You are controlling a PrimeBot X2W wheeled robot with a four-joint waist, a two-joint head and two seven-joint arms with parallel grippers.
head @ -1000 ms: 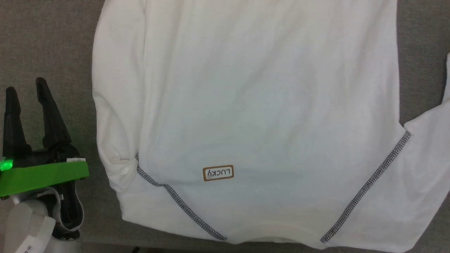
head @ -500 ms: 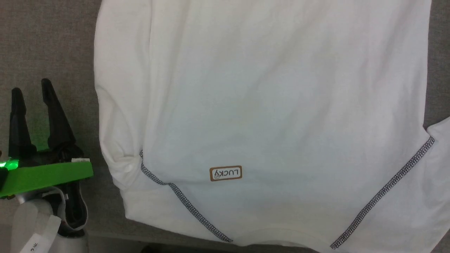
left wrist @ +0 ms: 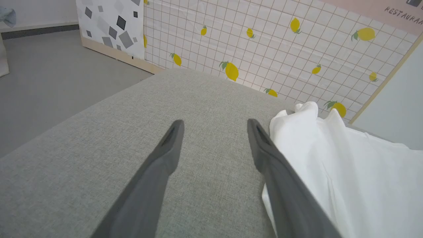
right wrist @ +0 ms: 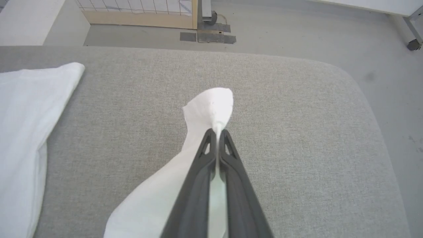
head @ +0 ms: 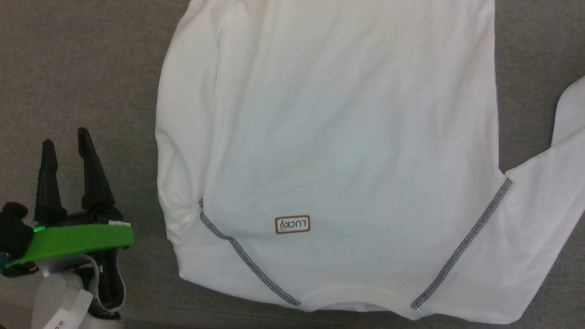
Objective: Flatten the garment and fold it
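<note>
Head camera swung since last frame; shirt lies as before. Right tool clamped on sleeve, left tool spread, empty. Folding, I judge; next carry sleeve across, flat

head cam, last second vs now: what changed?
The whole view shifted, so the camera moved. The garment's right side kept its shape. Right gripper is shut on the sleeve. Left gripper stayed open beside the garment.
</note>
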